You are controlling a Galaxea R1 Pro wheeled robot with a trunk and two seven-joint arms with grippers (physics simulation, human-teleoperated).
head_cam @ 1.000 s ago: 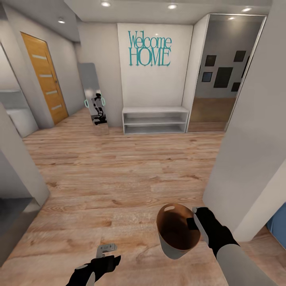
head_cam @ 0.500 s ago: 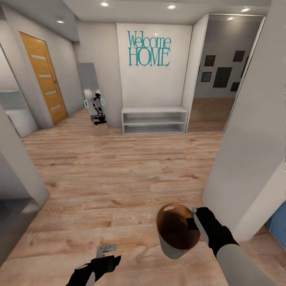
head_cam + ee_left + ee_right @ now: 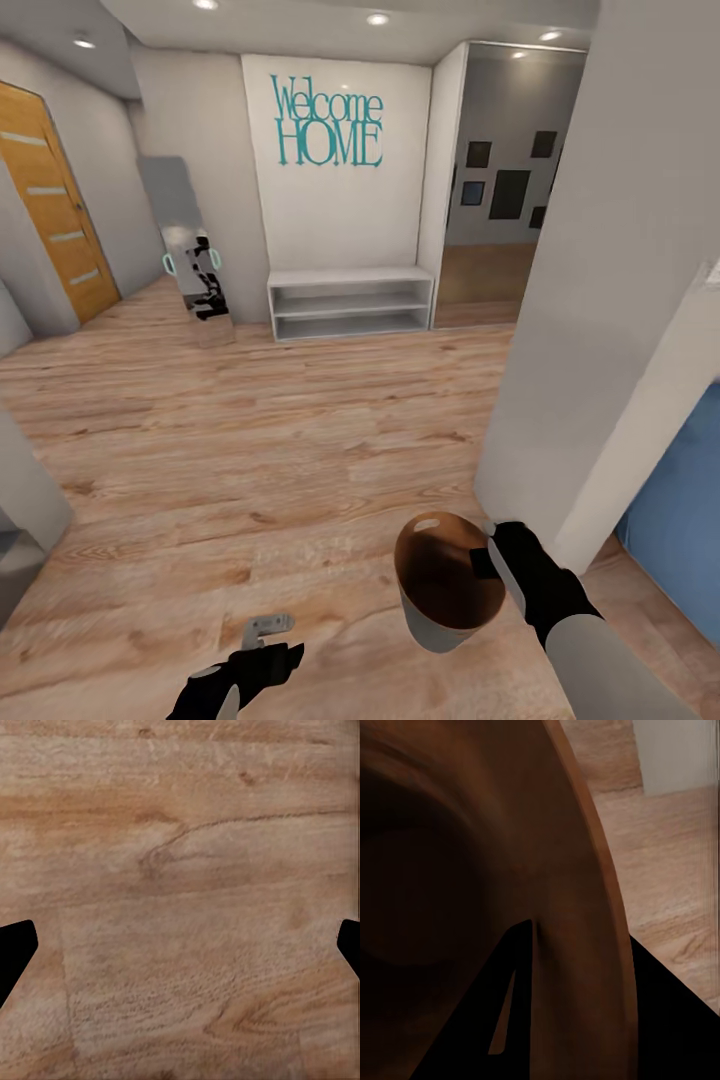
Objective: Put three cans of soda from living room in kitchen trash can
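I am in the white hall with the teal "Welcome HOME" lettering [image 3: 328,122]. The tash can [image 3: 440,590], a brown-copper bucket with a dark inside, hangs above the wood floor at the lower right of the head view. My right gripper [image 3: 487,556] is shut on its rim [image 3: 585,892], one finger [image 3: 514,1020] inside the wall and the other outside. My left gripper [image 3: 268,630] is open over bare floor, its two dark fingertips [image 3: 15,945] far apart. The cans of soda are out of view.
A white wall corner [image 3: 590,320] stands close on my right, with a blue surface [image 3: 685,520] behind it. Ahead are a low white shelf [image 3: 350,300], a leaning mirror [image 3: 195,270], an orange door [image 3: 50,230] and a mirrored wardrobe door [image 3: 500,200]. Open wood floor [image 3: 260,430] lies ahead.
The whole head view has shifted: the camera turned right, so the wall, shelf and door sit further left. Both grippers and the tash can keep their places relative to me.
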